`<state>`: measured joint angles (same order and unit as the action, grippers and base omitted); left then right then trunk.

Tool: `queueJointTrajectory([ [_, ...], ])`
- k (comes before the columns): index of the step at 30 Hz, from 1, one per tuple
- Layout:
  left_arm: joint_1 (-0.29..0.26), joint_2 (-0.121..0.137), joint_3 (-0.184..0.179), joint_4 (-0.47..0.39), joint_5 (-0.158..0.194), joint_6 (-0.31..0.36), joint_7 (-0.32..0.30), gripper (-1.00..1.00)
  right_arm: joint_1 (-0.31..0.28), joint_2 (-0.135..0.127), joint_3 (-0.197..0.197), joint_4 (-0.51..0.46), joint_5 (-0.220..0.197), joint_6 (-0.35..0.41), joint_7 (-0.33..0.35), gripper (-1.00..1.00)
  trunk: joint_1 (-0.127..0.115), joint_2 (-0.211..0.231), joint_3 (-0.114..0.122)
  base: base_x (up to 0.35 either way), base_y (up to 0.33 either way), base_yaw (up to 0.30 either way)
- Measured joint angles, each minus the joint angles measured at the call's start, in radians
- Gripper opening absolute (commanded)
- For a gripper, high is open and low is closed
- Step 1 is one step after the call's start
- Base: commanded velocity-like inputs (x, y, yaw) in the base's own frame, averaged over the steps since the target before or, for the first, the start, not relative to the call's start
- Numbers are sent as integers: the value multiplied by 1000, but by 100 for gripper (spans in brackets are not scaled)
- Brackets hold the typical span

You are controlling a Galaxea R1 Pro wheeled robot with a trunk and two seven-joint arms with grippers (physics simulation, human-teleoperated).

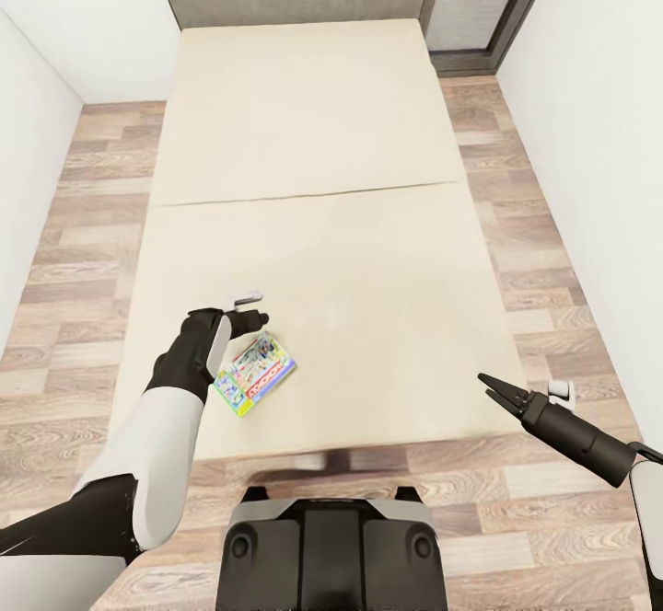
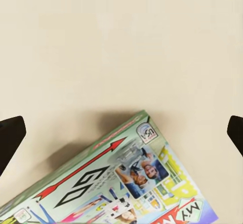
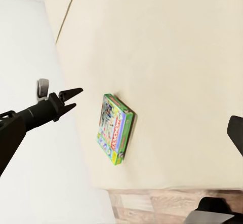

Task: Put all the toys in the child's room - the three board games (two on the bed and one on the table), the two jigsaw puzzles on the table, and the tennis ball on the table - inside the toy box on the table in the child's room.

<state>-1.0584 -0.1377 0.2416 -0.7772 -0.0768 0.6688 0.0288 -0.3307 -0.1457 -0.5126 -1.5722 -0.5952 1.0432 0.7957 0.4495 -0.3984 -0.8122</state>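
The board game (image 1: 255,374) lay flat near the foot edge of the bed (image 1: 313,178). The left claw (image 1: 247,312) hovered just beside it, spread wide, empty; closing on the box looked next.

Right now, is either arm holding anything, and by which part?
Nothing is held. The left gripper hovers open over the board game on the bed; the right gripper is off the mattress edge, open and empty.

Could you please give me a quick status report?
Left claw open above board game on bed. Right claw open, empty. Nothing in the way.
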Motion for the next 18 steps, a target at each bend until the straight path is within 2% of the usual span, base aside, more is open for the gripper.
queueJointTrajectory([
  [18,0,-6,-2,-2,0,-43,0,100,0,-2,0,0,0,0,0,100,0,0,-29,0,0,0],
])
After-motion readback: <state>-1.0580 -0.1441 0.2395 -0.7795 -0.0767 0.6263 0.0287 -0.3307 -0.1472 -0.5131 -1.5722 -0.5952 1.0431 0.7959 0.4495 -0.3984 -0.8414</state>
